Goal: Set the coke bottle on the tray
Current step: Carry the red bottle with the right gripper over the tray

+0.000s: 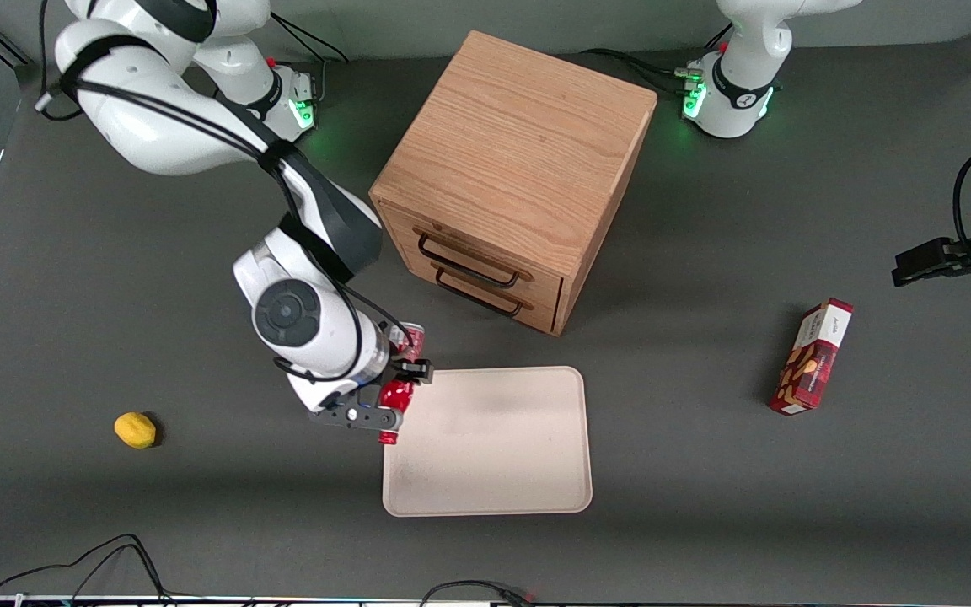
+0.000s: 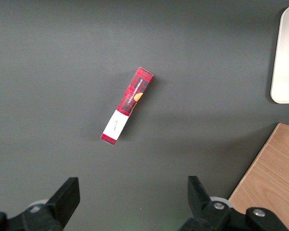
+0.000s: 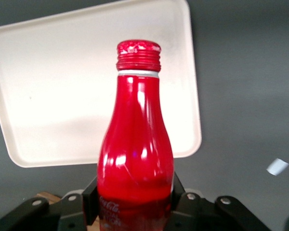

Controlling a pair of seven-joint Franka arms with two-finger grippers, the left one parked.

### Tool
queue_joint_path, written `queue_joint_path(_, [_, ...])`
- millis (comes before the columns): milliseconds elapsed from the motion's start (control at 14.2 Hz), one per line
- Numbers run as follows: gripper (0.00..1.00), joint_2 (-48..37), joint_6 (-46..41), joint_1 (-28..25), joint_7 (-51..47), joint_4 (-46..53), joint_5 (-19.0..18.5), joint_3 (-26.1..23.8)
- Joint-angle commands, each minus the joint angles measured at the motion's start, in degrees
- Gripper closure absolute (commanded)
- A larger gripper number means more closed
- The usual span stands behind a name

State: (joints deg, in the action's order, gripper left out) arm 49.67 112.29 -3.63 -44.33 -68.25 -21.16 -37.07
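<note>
My right gripper (image 1: pixel 397 384) is shut on the coke bottle (image 1: pixel 395 396), a slim red bottle with a red cap. It holds the bottle lying roughly level, above the table at the edge of the tray (image 1: pixel 536 497) that faces the working arm's end. The cap points toward the front camera. In the right wrist view the bottle (image 3: pixel 136 139) sits clamped between both fingers (image 3: pixel 90 195), its cap over the cream tray (image 3: pixel 48 86). The tray is flat, beige, with a low rim, and nothing lies on it.
A wooden drawer cabinet (image 1: pixel 511 169) stands just farther from the front camera than the tray. A yellow lemon (image 1: pixel 135 429) lies toward the working arm's end. A red snack box (image 1: pixel 812 357) lies toward the parked arm's end, also in the left wrist view (image 2: pixel 127 105).
</note>
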Motion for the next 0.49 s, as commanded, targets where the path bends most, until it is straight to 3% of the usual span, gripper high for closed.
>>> queue_joint_path(0, [1.0,4.89,1.78,-0.85,1.53,3.47,-0.29,-0.37])
queue_joint_path(423, [1.0,10.09,6.44,-2.17,3.55,3.21,-3.01,0.33])
